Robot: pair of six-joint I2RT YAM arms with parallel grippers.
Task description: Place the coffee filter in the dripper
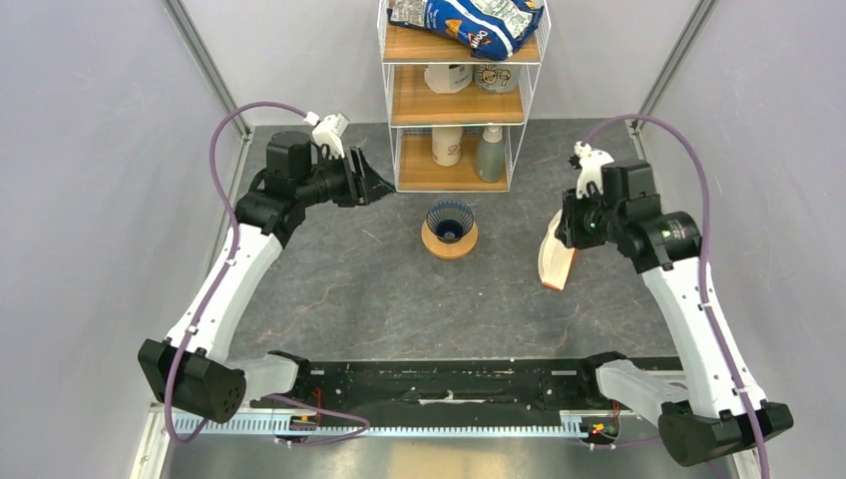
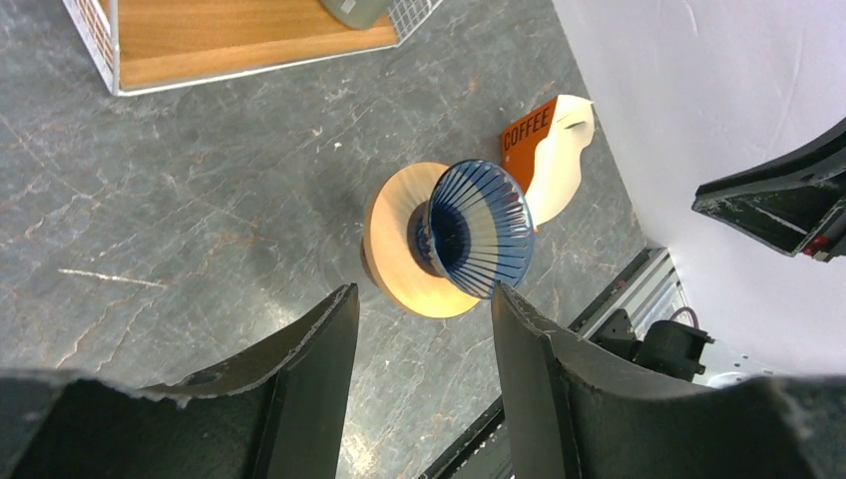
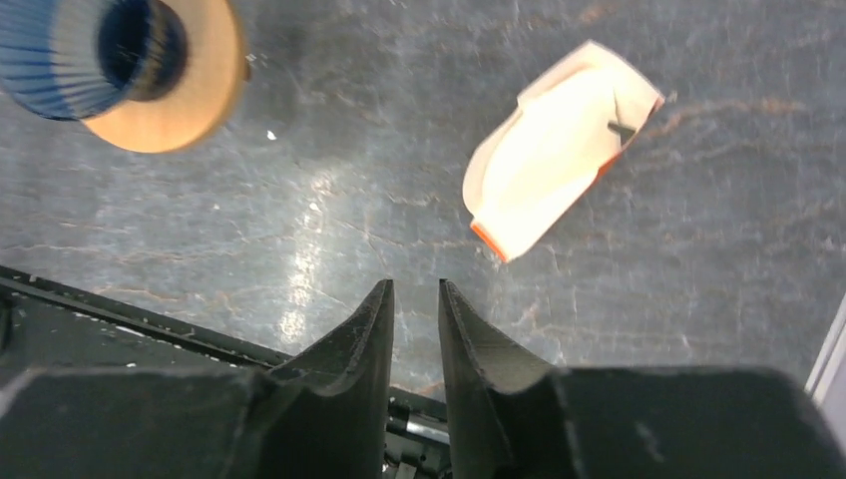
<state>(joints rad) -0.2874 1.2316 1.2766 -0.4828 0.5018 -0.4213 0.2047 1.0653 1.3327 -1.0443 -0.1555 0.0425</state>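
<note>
1. My left arm stretches forward from its base, then bends inward at the elbow, with the wrist roughly level.
2. My left pincer has its fingers partly open, with nothing between them.
3. My right arm rises from its base and leans inward.
4. My right pincer points downward, its fingers nearly together with a slim gap, holding nothing.

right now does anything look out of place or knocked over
Nothing stands out: the dripper sits upright on its tan ring, empty, and the filter pack stands apart to its right, nothing spilled.
</note>
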